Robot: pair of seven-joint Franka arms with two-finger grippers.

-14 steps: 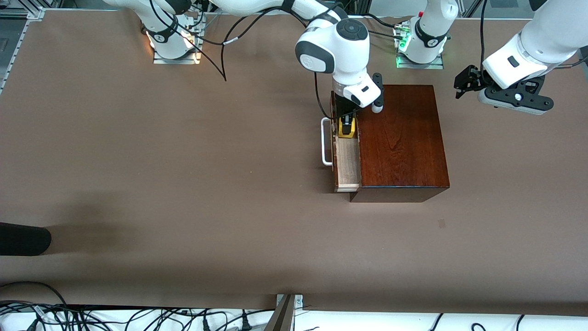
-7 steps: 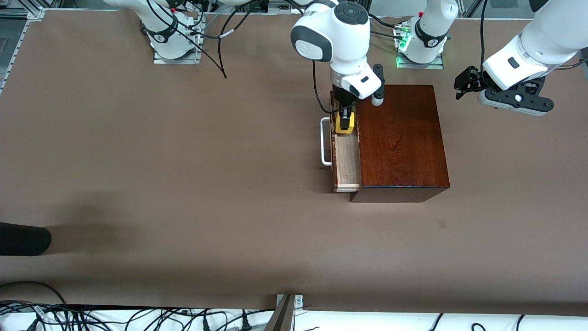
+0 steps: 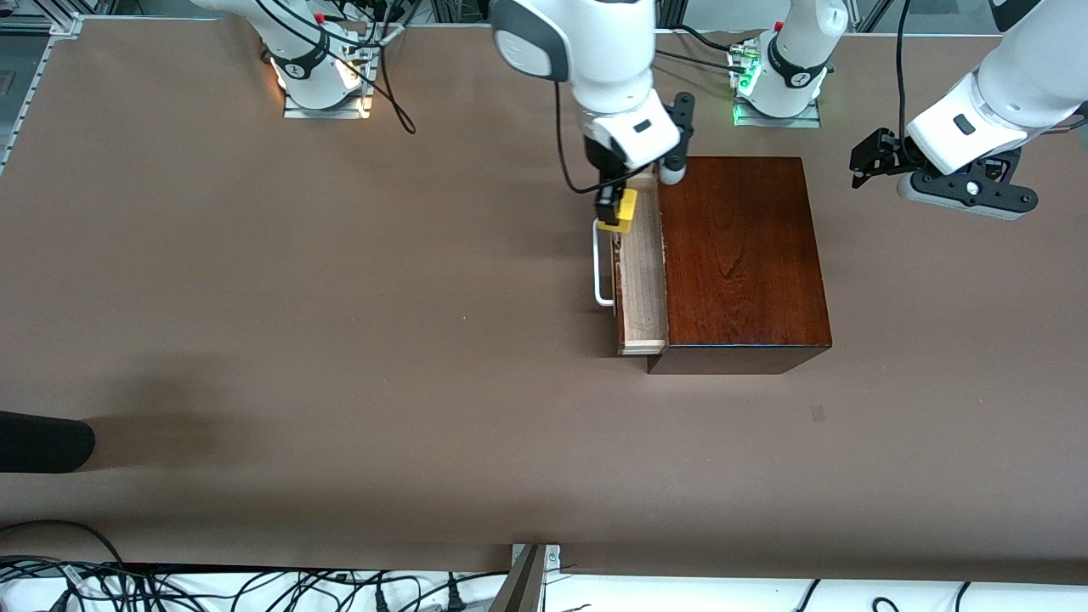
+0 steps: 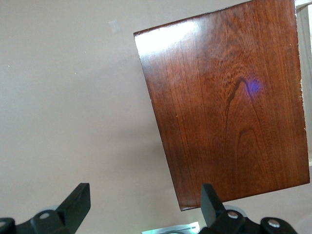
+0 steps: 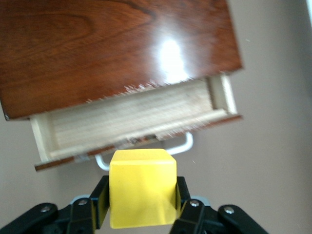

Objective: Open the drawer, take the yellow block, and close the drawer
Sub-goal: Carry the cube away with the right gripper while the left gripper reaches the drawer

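Note:
The drawer (image 3: 643, 280) stands pulled out of the mahogany box (image 3: 739, 255), its pale wood inside bare and its white bar handle (image 3: 602, 263) facing the right arm's end of the table. My right gripper (image 3: 617, 210) is shut on the yellow block (image 3: 620, 211) and hangs over the drawer's front edge near the handle. In the right wrist view the yellow block (image 5: 142, 187) sits squeezed between both fingers above the open drawer (image 5: 131, 124). My left gripper (image 3: 867, 157) waits open over bare table beside the box (image 4: 229, 107), holding nothing.
A dark rounded object (image 3: 42, 442) lies at the table edge toward the right arm's end. Cables (image 3: 391, 76) trail from the right arm's base. Brown table surface (image 3: 340, 340) spreads wide in front of the drawer.
My right gripper has lifted the yellow block up out of the drawer and shifted it toward the handle side. The left arm barely moved.

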